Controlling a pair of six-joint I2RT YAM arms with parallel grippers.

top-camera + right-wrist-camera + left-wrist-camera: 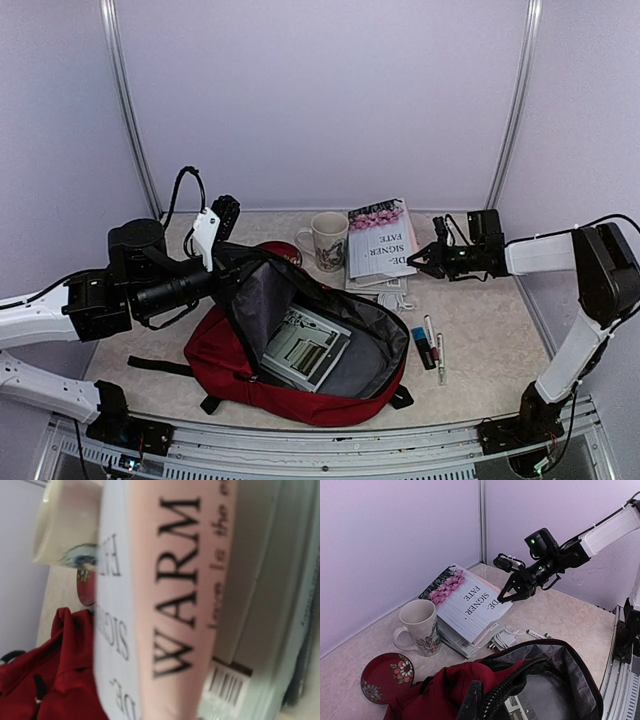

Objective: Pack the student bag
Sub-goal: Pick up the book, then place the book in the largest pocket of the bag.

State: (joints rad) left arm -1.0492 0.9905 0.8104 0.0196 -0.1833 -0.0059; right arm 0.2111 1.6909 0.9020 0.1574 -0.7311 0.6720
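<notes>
**Near field.** The large dark-red fabric student bag (240,372) lies on the pale speckled bench (490,340) just beyond my bases, centre-left. Its mouth is unzipped and faces up. The lining is smooth and grey, the zipper edge and straps black. A flat grey-and-white printed item (305,350) rests inside; its lettering is too small to read. My left pincer (225,268) is clamped fully closed on the bag's left rim and holds that edge raised off the bench.

**Middle field.** To the right of the bag lie two slim white pens (429,330) and a small blue-and-black oblong (421,348), close together. Beyond them a bundled white cable with plug (502,639) touches the foot of the book stack.

**Far field.** A white paperback book with pink blossoms on its cover (470,607) tops a stack of thin magazines (455,640). The cover reads "DE-SIGNER FATE", and the pink spine reads "WARM" in tall black capitals. The cursive line beside that word is blurred. A barcode label (225,682) shows on a volume lower in the stack. My right pincer (507,596) is drawn narrow on the right edge of the paperback. A cream ceramic mug with floral print (420,627) stands upright just left of the stack. A round glossy red saucer with painted flowers (386,676) lies left of the mug, beside the bag's top. Matte lilac wall panels (320,100) with metal posts close the scene.
</notes>
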